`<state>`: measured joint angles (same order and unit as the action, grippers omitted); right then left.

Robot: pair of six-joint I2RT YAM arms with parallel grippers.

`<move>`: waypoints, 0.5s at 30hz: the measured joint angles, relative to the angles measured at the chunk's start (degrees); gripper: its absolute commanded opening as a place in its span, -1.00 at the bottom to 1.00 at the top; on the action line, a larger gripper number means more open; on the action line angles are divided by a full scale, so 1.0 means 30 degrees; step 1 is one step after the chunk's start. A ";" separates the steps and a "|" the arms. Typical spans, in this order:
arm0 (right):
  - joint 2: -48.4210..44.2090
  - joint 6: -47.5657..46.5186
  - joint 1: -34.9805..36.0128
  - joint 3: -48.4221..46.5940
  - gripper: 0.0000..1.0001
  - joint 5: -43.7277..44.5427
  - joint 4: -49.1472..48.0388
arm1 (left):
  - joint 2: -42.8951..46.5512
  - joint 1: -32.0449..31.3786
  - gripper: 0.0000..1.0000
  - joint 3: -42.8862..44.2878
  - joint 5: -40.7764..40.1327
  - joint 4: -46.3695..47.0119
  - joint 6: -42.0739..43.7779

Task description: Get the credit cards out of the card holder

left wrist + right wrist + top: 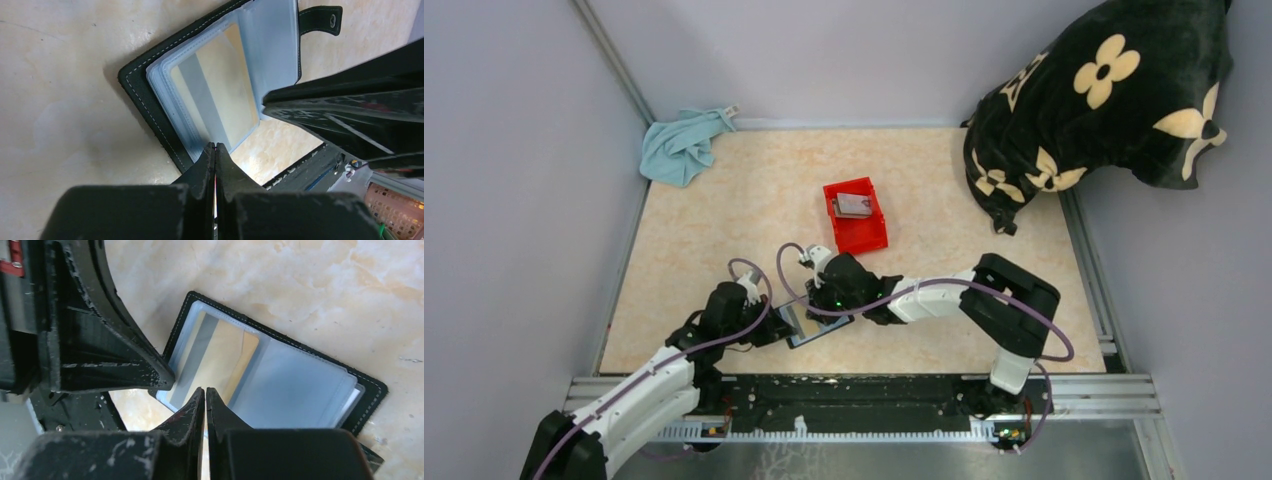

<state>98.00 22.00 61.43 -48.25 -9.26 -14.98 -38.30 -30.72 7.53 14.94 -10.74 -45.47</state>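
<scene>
The card holder (pixel 810 328) lies open on the table between my two grippers: black outside, with blue clear sleeves (pixel 272 45). A tan credit card with a grey stripe (pixel 220 92) sits in one sleeve; it also shows in the right wrist view (pixel 220 360). My left gripper (pixel 215 146) is shut, pinching the card holder's near edge. My right gripper (pixel 205 390) is shut at the edge of the tan card's sleeve, holding nothing. The other sleeve (pixel 295 385) looks empty. A grey credit card (pixel 854 205) lies in the red bin (pixel 864 240).
A black cushion with cream flowers (pixel 1104 90) fills the back right corner. A light blue cloth (pixel 682 145) lies at the back left. Walls close the table on the left, back and right. The arms' base rail (pixel 864 395) runs along the near edge.
</scene>
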 measured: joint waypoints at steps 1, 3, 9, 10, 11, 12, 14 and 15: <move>0.0270 -0.0007 0.0000 -0.0073 -0.87 -0.0073 0.0022 | -0.0117 0.0007 -1.00 0.0000 -0.0036 0.0066 -0.0015; 0.0772 -0.0015 -0.0036 -0.0095 -0.86 -0.0189 0.0022 | -0.0255 0.0007 -1.00 0.0015 -0.0051 0.0153 -0.0029; 0.1180 0.0044 -0.0401 -0.0007 -0.82 -0.0350 -0.0168 | -0.0284 0.0007 -1.00 0.0015 -0.0073 0.0189 -0.0066; 0.1173 0.0036 -0.0525 0.0095 -0.81 -0.0350 -0.0313 | -0.0284 0.0007 -1.00 0.0015 -0.0073 0.0189 -0.0066; 0.1166 0.0044 -0.0648 0.0211 -0.80 -0.0335 -0.0401 | -0.0284 0.0007 -1.00 0.0015 -0.0087 0.0189 -0.0066; 0.1166 0.0051 -0.0816 0.0357 -0.80 -0.0342 -0.0452 | -0.0284 0.0007 -1.00 0.0015 -0.0102 0.0204 -0.0066; 0.1166 0.0073 -0.1064 0.0605 -0.79 -0.0408 -0.0561 | -0.0277 0.0007 -1.00 0.0015 -0.0131 0.0226 -0.0066; 0.1166 0.0080 -0.1151 0.0627 -0.78 -0.0459 -0.0605 | -0.0277 0.0007 -1.00 0.0015 -0.0131 0.0233 -0.0066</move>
<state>101.49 22.24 57.98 -46.37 -10.63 -16.80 -39.13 -30.70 7.57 14.55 -10.04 -45.67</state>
